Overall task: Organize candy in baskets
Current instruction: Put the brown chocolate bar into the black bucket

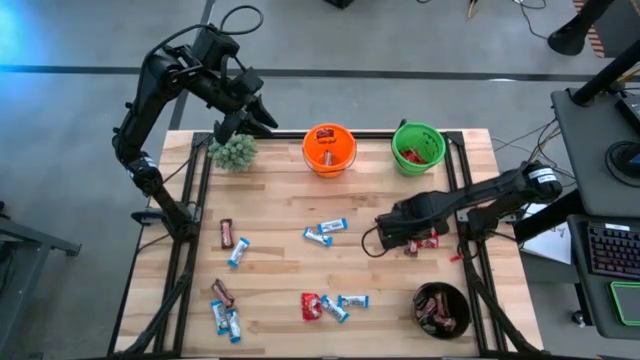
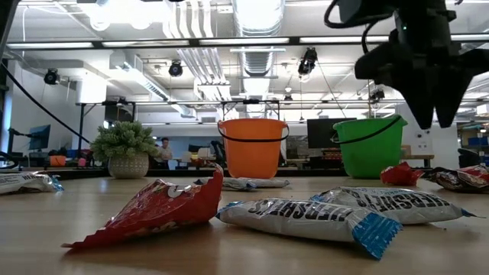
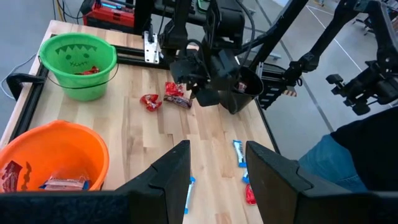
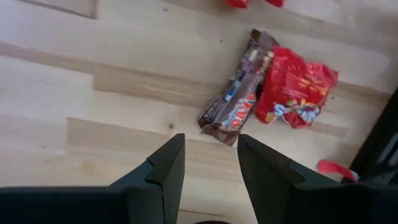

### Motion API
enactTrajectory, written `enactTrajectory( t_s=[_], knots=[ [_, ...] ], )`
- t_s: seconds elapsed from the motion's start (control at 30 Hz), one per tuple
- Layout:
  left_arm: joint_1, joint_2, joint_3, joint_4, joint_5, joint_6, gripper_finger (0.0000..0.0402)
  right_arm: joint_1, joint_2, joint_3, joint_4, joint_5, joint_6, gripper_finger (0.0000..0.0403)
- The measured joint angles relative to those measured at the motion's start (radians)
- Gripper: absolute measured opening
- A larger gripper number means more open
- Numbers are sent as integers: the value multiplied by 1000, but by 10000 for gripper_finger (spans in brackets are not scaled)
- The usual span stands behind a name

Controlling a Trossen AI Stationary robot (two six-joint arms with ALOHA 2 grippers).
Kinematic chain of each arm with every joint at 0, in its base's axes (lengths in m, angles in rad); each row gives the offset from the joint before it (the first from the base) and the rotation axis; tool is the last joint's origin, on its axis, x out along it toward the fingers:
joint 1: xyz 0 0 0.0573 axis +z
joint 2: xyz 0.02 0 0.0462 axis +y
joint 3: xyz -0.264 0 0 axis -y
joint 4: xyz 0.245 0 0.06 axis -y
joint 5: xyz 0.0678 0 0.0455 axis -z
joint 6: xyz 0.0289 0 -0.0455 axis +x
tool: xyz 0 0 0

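Wrapped candy lies scattered on the wooden table (image 1: 280, 200). A brown bar (image 4: 239, 93) and a red packet (image 4: 295, 90) lie side by side near the right edge. My right gripper (image 4: 211, 162) hangs open just above the wood beside them, pointing down, its fingers (image 1: 398, 236) clear of the bar. At the far edge stand the orange pail (image 1: 329, 148) and the green pail (image 1: 418, 147), each with candy inside. The black bowl (image 1: 441, 308) at the near right holds brown bars. My left gripper (image 1: 243, 125) waits open, raised over the far left corner.
A fuzzy potted plant (image 1: 233, 151) stands at the far left under the left arm. Blue, red and brown candies lie mid-table (image 1: 325, 232), near the front (image 1: 333, 306) and at the left (image 1: 226, 233). A black frame rail (image 1: 470, 230) borders the right edge.
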Motion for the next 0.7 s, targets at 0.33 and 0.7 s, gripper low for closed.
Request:
enactTrajectory(
  t_s=[0.33, 0.7],
  knots=[
    [0, 0, 0, 0, 0, 2, 137, 65, 0, -78, 123, 8, 164, 141],
    [0, 0, 0, -1, 0, 2, 137, 72, 2, -157, 182, 34, 242, 141]
  ],
)
